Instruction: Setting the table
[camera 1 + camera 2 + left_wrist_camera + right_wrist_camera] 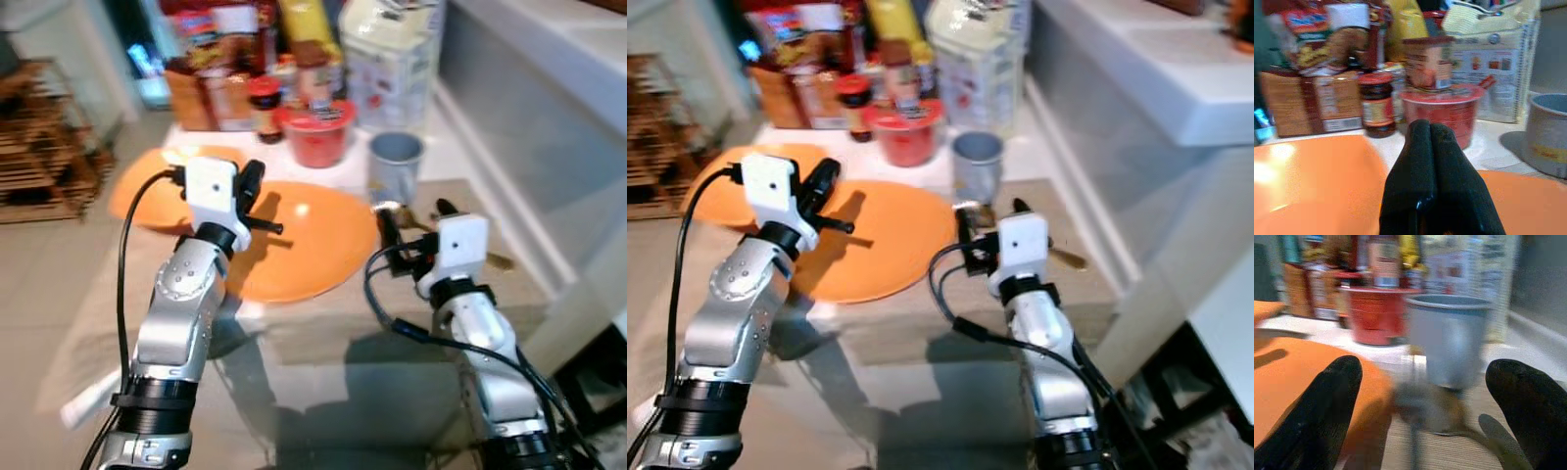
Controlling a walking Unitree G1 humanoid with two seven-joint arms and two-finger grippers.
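The left gripper (257, 174) hovers over the near orange plate (313, 245), its two fingers pressed together and holding nothing; a second orange plate (147, 191) lies at about 10 o'clock from the first. The right gripper (416, 217) stands wide open and empty, just beside the right rim of the near plate; a blurred spoon (1422, 406) lies between its fingers; the grey cup (396, 162) stands at 12 o'clock from this gripper; a red bowl (316, 132) is at 11 o'clock from the cup, before the food packages (392, 49).
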